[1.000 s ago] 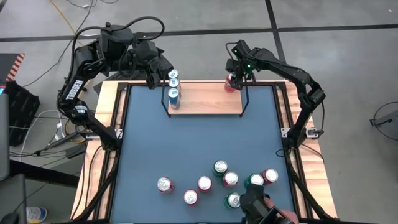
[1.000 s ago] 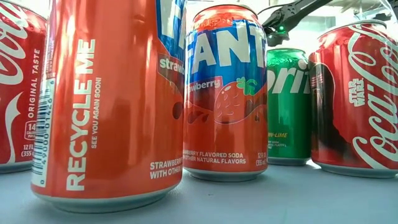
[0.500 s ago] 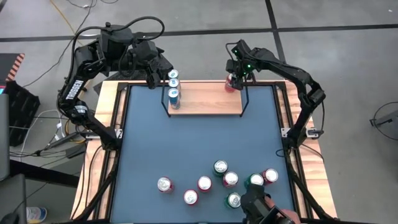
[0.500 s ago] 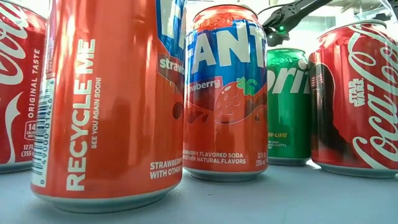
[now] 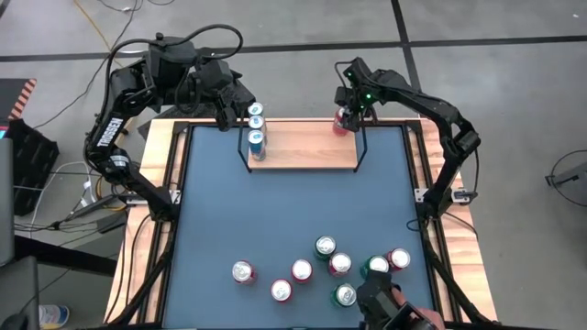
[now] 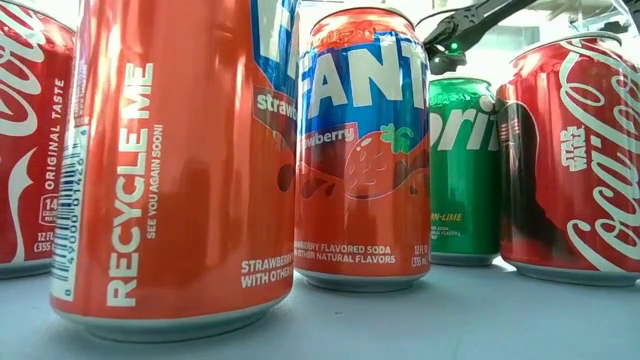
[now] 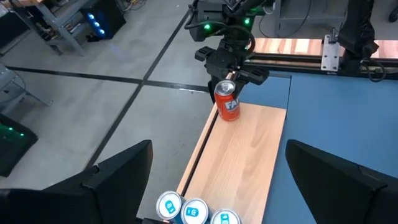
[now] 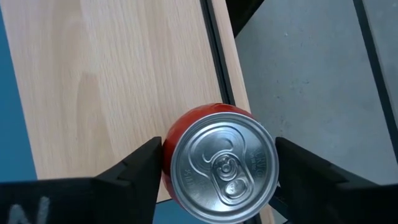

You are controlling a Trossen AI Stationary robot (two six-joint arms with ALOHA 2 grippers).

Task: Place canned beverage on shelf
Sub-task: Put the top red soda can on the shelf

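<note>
The shelf point(image 5: 303, 147), a light-wood board with black wire ends, stands at the table's far edge. Three blue-topped cans point(image 5: 257, 124) stand in a row on its left end. My right gripper point(image 5: 345, 117) is shut on a red Fanta can point(image 7: 227, 101) at the shelf's far right corner. In the right wrist view the can's silver top point(image 8: 222, 163) sits between the two fingers. My left gripper point(image 7: 214, 180) is open and empty, raised just beyond the shelf's left end, near the blue cans point(image 7: 196, 211). My right gripper pinches the red can between its two fingers, one finger point(image 8: 140, 165) on each side of the can's upper wall point(image 8: 171, 134). The fingers come from above, pointing down. The can stands upright with its base on the shelf board point(image 7: 233, 118).
Several loose cans point(image 5: 330, 266) stand grouped on the blue table near its near edge; the low view shows them close up point(image 6: 360, 150). The black wire frame point(image 5: 359, 147) rises at the shelf's right end beside the held can. The shelf's middle point(image 7: 242, 155) is bare wood.
</note>
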